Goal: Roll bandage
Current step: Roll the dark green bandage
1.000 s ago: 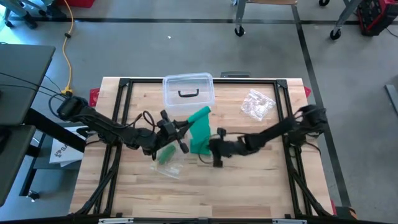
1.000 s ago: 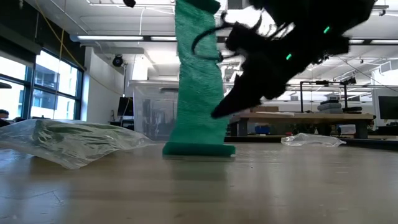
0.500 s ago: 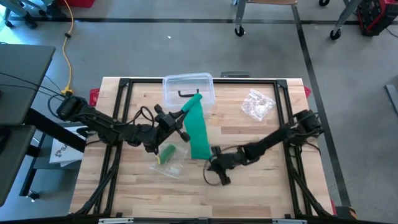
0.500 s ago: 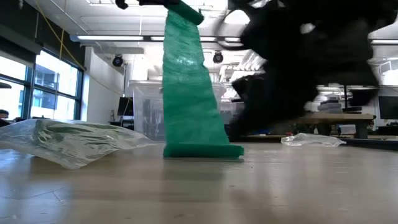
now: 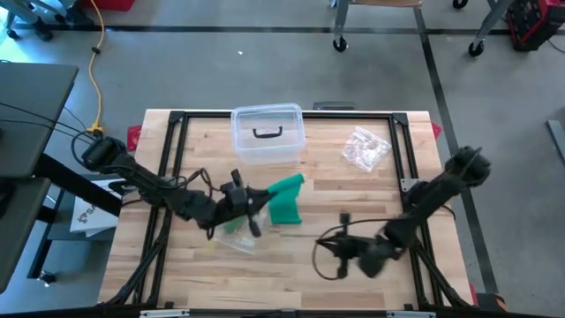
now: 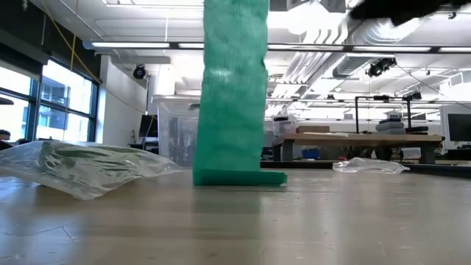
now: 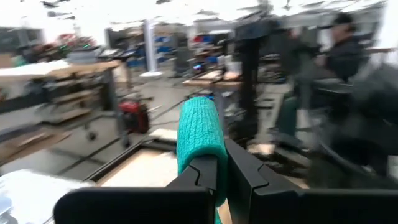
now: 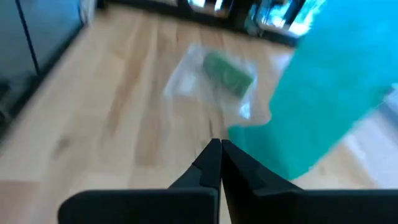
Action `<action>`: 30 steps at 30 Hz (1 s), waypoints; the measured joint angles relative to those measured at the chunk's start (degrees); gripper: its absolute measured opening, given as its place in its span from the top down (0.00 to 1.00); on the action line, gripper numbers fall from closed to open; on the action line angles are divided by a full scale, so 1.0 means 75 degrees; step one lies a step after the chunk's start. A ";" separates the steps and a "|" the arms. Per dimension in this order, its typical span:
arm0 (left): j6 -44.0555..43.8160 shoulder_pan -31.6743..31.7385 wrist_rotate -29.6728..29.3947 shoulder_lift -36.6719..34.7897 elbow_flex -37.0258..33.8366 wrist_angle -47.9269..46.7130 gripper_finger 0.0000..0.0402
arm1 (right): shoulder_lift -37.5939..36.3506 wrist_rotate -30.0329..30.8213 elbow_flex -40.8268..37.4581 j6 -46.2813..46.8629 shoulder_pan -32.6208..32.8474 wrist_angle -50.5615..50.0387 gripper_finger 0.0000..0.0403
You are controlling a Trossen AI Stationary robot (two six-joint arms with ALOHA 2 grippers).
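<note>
Holding: the left tool [image 5: 250,205] has its fingers clamped on the top end of the green bandage [image 5: 284,200], lifted above the middle of the desk [image 5: 353,190].
Bandage: its strip hangs from that grip down to the wood, where the bottom end lies folded flat; in the low view the strip [image 6: 232,96] stands nearly upright.
Long axis: from the raised end in the left tool, slanting right and down to the end resting on the desk.
Right tool: the right tool [image 5: 364,256] is raised well above the desk at the near right with its fingers pressed together on nothing, well apart from the bandage, which lies to its far left.
Nearer arm: the left, already on the strip; the right would have to travel back toward the resting end.
Count: one loose bandage; one bagged green roll [image 5: 235,223] near the left tool; one clear lidded box [image 5: 267,134] at the far edge; one crumpled clear bag [image 5: 365,147] at the far right.
</note>
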 joint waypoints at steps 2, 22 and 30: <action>0.0198 -0.0225 0.0166 0.0000 0.0146 0.0039 0.99 | -0.0407 0.0242 0.0000 0.0087 0.0281 -0.0037 1.00; 0.2107 -0.0753 -0.3288 0.0868 0.1048 -0.0021 0.99 | 0.2359 -0.3884 0.0000 0.1006 -0.3119 0.0936 0.74; 0.2362 -0.0661 -0.3260 0.0848 0.1048 0.0017 0.99 | 0.2740 -0.3551 0.0000 0.0640 -0.3293 0.1827 0.79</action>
